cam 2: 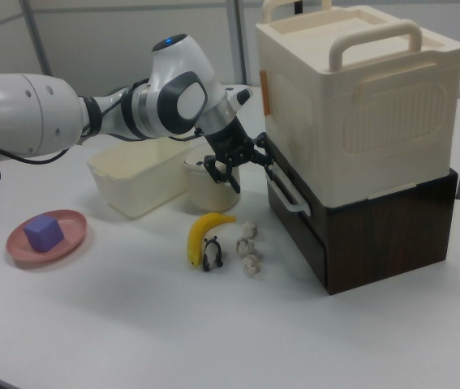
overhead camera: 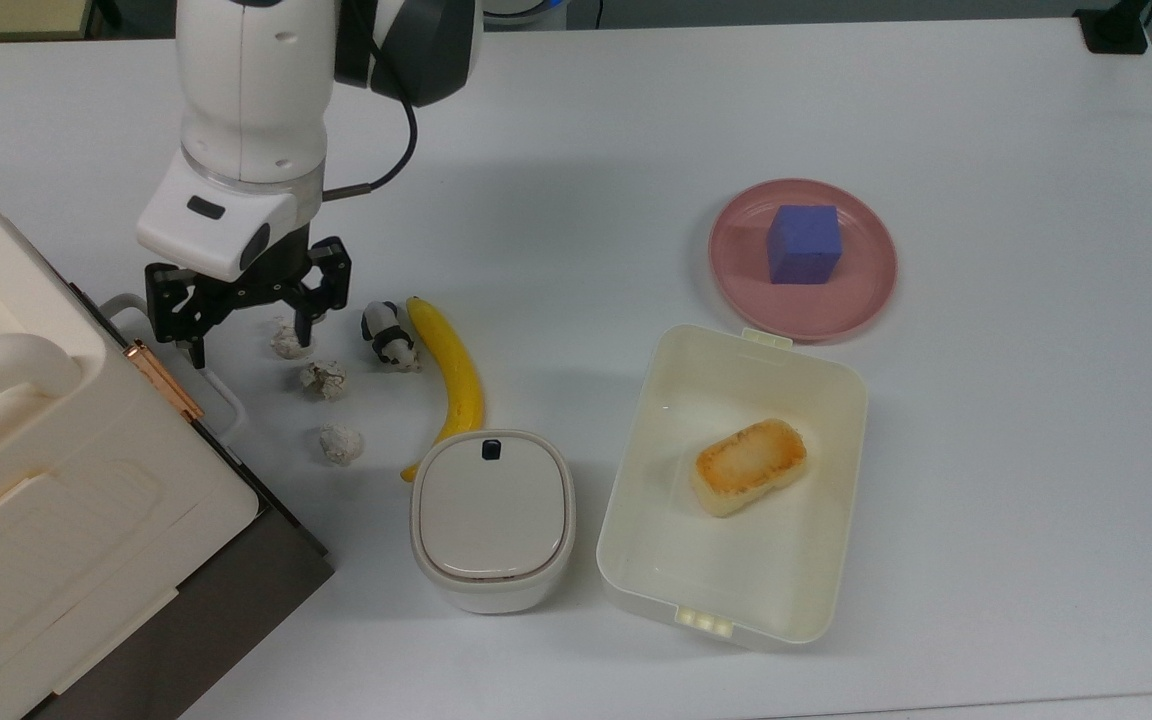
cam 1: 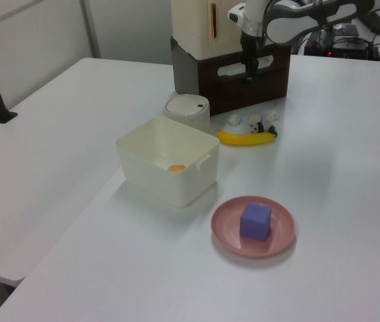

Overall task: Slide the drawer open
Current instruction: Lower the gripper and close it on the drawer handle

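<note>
Your gripper [overhead camera: 244, 320] hangs with its fingers spread apart, just beside the white handle [overhead camera: 221, 390] at the top view's left. The drawer [cam 2: 359, 235] sits shut at the base of the cream cabinet [cam 2: 359, 105], at the right view's right. It looks stiff and fairly heavy, so take hold across the handle bar's middle and pull straight out. Mind the crumpled lumps [overhead camera: 326, 378] and banana [overhead camera: 451, 380] lying nearby.
</note>
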You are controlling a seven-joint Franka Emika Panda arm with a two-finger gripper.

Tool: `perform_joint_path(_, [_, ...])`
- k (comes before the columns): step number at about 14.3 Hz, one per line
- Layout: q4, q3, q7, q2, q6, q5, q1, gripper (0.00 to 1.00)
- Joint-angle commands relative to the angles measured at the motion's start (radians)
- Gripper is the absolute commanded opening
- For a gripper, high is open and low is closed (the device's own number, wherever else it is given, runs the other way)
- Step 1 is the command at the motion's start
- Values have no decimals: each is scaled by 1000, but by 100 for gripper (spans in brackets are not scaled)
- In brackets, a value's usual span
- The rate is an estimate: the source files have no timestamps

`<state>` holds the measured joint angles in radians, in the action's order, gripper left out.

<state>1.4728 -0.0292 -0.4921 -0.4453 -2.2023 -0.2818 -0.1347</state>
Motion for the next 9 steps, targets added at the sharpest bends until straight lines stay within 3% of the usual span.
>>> perform_joint_path(1, [3,-3,-10,-16,-60,-65,-2,75])
perform_joint_path(4, [3,-8,-11,-39,-80,-106,-11,64])
perform_joint_path(6, [3,-8,-13,-44,-100,-112,-17,62])
perform_joint_path(9, [4,-6,-19,-39,-106,-175,-16,47])
